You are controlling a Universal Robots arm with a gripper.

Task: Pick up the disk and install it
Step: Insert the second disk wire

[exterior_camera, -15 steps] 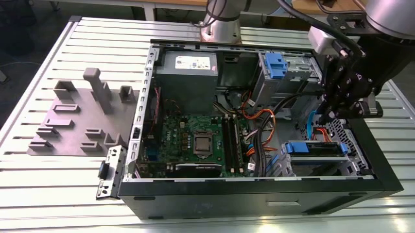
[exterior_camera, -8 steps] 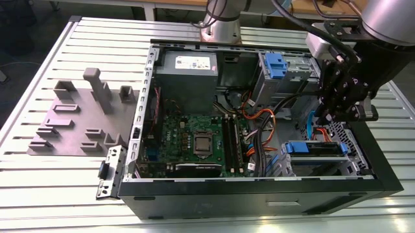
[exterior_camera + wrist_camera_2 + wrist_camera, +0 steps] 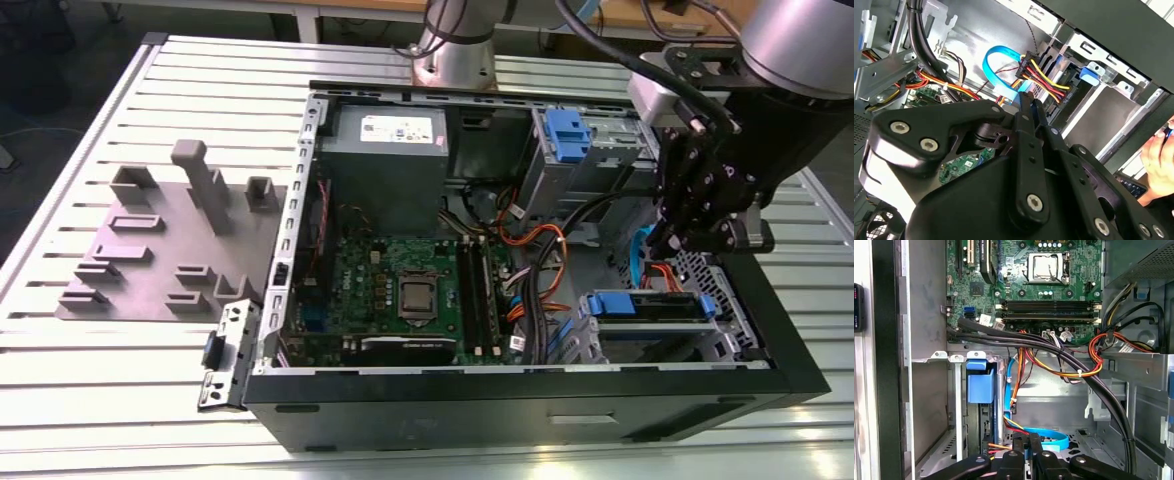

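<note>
— Where was the disk [image 3: 647, 305]?

— In the drive bay inside the open computer case [image 3: 534, 405], at the end of the case towards the exterior view's right and on the side nearest the bench's [image 3: 107, 400] front edge. What showed of it was mostly its blue carrier frame, lying across the mouth of the bay. In the first wrist view the same blue frame [image 3: 980, 386] sat between the bay's metal walls.

— And the claw [image 3: 671, 240]?

— It hung inside the case just above that bay, apart from the disk. In the first wrist view its fingers [image 3: 1020, 446] stood close together with nothing to be seen between them, so it gripped nothing that I could make out. A flat blue cable [image 3: 1051, 437] curled just beside the tips, next to a bundle of red, yellow and black wires.

— Anything else in the case?

— The motherboard [image 3: 400, 290] lay in the middle, the grey power-supply box [image 3: 387, 150] towards the bench's far edge, and a small blue latch [image 3: 566, 132] beside that. A grey fixture block [image 3: 160, 250] sat on the bench outside the case, on the exterior view's left. A person's hand [image 3: 1159, 160] showed outside the case in the second wrist view.
</note>
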